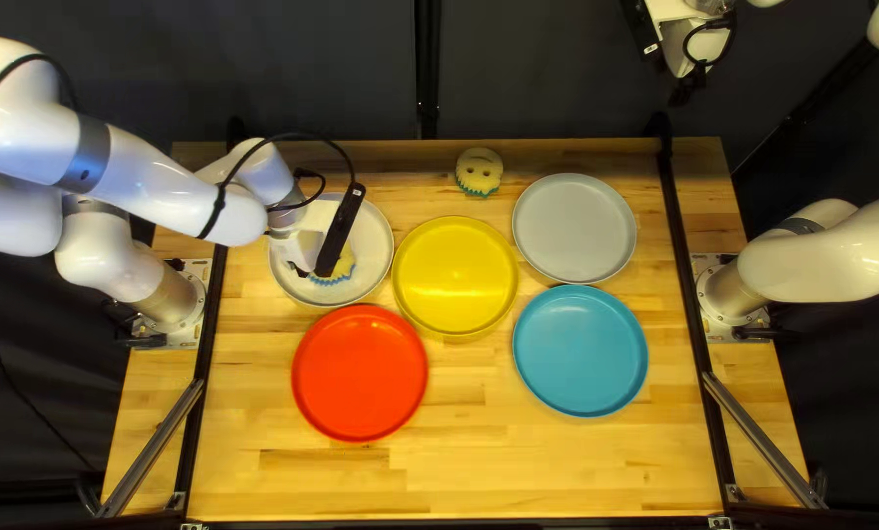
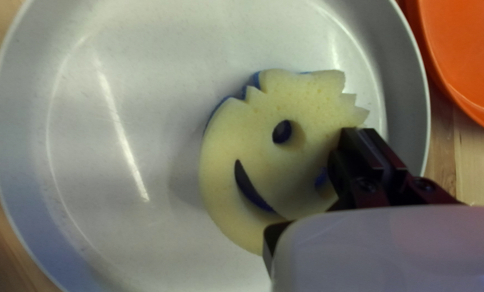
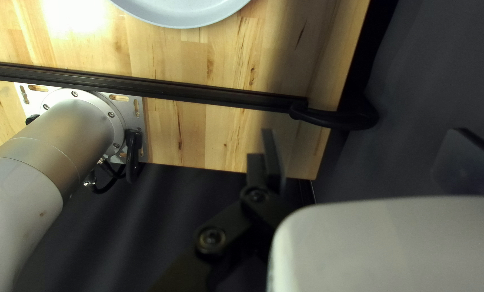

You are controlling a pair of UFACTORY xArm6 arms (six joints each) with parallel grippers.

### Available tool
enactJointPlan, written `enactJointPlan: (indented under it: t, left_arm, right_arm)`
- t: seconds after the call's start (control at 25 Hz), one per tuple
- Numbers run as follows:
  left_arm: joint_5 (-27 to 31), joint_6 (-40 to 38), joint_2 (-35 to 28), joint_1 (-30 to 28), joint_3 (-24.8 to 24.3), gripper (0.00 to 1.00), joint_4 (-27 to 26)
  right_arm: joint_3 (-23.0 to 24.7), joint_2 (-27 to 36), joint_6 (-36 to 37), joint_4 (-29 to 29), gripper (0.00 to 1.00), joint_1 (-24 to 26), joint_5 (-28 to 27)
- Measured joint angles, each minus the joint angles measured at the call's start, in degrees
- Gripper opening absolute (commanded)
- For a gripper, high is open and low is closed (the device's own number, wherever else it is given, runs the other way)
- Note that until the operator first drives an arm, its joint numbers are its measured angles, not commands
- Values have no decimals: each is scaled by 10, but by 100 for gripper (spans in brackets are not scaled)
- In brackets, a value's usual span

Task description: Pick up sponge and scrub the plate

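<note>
had pickup done: gripped sponge (image 2: 306, 103) over plate (image 2: 101, 232) in nearly closed left end effector (image 2: 365, 143); held right end effector (image 3: 366, 159) wide, empty; likely had scrubbing left.

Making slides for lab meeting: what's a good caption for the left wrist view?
Smiling yellow sponge over the pale plate, left gripper at its side, red plate nearby.

Wooden table (image 1: 459, 471) with white plate (image 1: 375, 236), yellow plate (image 1: 455, 275), red plate (image 1: 361, 373), grey plate (image 1: 575, 228), blue plate (image 1: 580, 350), smiling sponge (image 1: 479, 162) near its far edge
</note>
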State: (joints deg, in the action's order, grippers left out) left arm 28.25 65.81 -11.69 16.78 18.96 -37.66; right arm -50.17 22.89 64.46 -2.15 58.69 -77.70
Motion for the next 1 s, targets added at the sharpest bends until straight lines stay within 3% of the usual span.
enactJointPlan:
  t: [0.32,0.6,1.0]
  left_arm:
    - [13,31,27,22,33,0,-5]
    - [15,48,-35,30,-36,0,-25]
    - [54,26,-126,77,-104,0,16]
  right_arm:
    - [0,0,0,0,100,0,0]
    - [0,0,0,0,100,0,0]
    - [0,0,0,0,100,0,0]
